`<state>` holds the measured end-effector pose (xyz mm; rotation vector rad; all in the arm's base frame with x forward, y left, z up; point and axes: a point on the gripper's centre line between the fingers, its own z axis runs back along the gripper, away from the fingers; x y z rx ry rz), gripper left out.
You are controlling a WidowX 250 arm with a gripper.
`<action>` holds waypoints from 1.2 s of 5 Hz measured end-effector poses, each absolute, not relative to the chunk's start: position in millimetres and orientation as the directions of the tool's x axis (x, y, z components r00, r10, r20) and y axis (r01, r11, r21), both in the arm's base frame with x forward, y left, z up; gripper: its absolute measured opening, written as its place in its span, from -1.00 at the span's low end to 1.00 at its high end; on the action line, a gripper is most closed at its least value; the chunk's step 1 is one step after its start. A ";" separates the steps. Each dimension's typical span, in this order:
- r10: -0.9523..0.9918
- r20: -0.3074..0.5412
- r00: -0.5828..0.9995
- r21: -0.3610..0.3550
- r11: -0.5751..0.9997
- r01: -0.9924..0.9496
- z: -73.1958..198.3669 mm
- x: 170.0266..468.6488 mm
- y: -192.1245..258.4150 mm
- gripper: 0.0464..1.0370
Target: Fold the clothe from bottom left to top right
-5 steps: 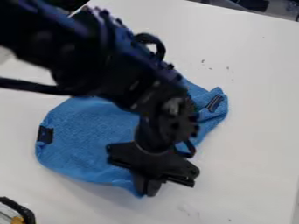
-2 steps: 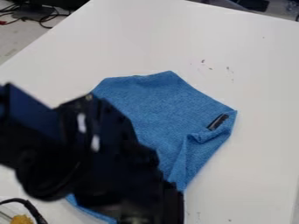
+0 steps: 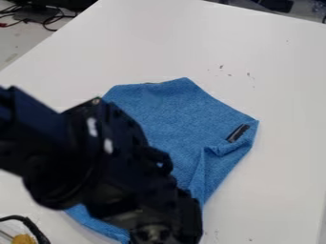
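The blue cloth [image 3: 185, 116] shows above and right of the gripper [image 3: 167, 224], whose opening I cannot tell.

Matt, textured blue cloth [image 3: 175, 114]; smooth white tabletop [image 3: 280, 86]

We see lots of room on the white table [image 3: 286, 95], to the right of the blue cloth [image 3: 181, 114] and past its far edge; a hand could pass there; the big black arm [image 3: 96, 167] blocks the left side and hangs over the near part of the cloth; a black cord [image 3: 30, 222] and a yellow thing [image 3: 24, 239] are in the way at bottom left.
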<state>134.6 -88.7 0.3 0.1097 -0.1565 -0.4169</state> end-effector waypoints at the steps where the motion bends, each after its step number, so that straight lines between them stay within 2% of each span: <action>1: -0.387 0.081 0.919 0.139 0.917 0.374 2.3 134.9 -88.8 -0.14; 2: -0.308 0.071 0.949 0.174 0.940 0.293 12.1 135.4 -96.7 0.48; 3: -0.241 0.049 0.969 0.182 0.956 0.228 24.2 140.8 -104.2 0.91; 5: -0.157 0.024 0.987 0.125 0.980 0.153 55.8 167.6 -110.5 0.93; 6: -0.135 0.053 0.989 0.125 0.984 0.128 62.8 185.3 -102.6 0.93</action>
